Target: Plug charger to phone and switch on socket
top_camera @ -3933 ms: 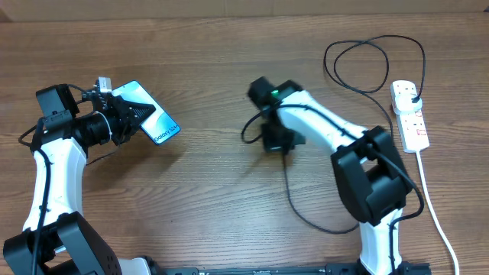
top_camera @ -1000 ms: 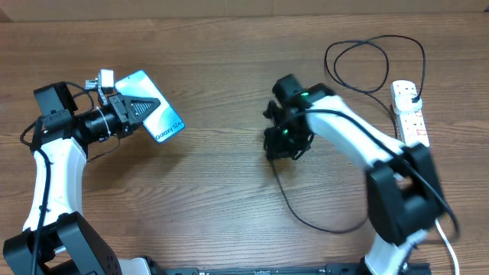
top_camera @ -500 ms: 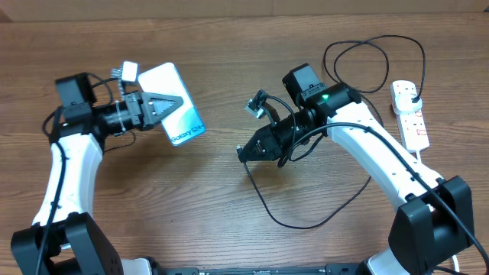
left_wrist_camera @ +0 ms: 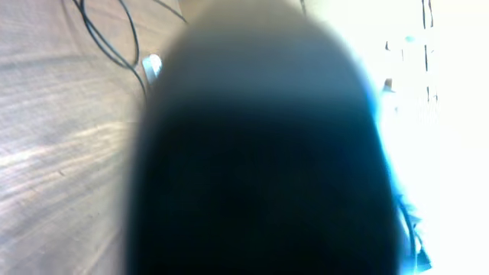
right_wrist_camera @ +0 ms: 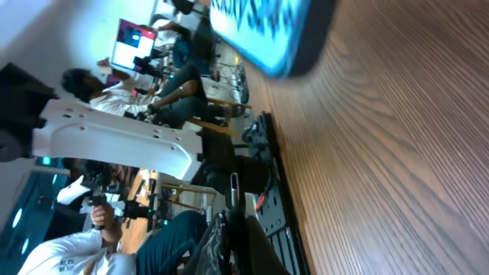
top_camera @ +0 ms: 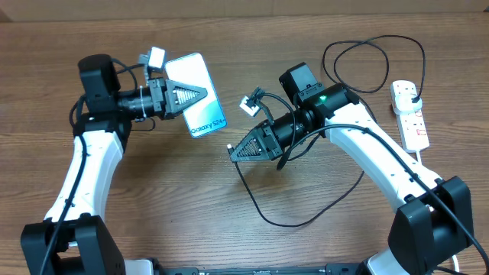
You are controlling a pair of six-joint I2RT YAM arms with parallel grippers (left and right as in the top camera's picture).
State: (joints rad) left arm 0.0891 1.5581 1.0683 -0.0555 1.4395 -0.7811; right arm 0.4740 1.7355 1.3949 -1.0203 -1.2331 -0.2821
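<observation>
over the bench [top_camera: 160, 218] our left jaws clench the phone [top_camera: 199, 99]; our right jaws' clenched charger [top_camera: 290, 225] points up-left toward it.

Overhead, looking down, shares phone [top_camera: 197, 104] with right wrist.

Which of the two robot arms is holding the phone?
The left gripper: it clamps the glowing phone, while the right gripper pinches only the charger.
</observation>
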